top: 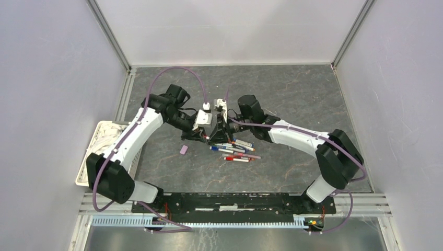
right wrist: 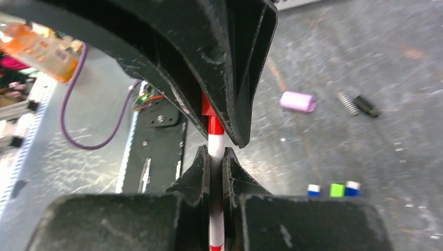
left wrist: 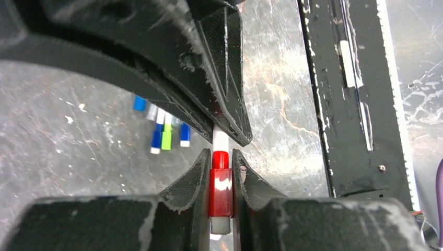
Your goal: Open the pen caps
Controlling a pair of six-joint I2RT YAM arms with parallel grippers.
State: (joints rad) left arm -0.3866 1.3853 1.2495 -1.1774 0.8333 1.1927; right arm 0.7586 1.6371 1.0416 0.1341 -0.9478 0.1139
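Red pen cap, white pen barrel, lilac cap, grey marbled table

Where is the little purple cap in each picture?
Top view: the purple cap lies by itself, just left of the pile of pens.
Left wrist view: the cap is not in it; the pile of pens shows left of middle.
Right wrist view: the cap is at the upper right; the pens' ends peek in at the lower right.
Shared landmark: the pile of pens.

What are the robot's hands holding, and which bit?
One red-and-white pen, shared: the left gripper pinches its red cap, the right gripper pinches its white barrel.
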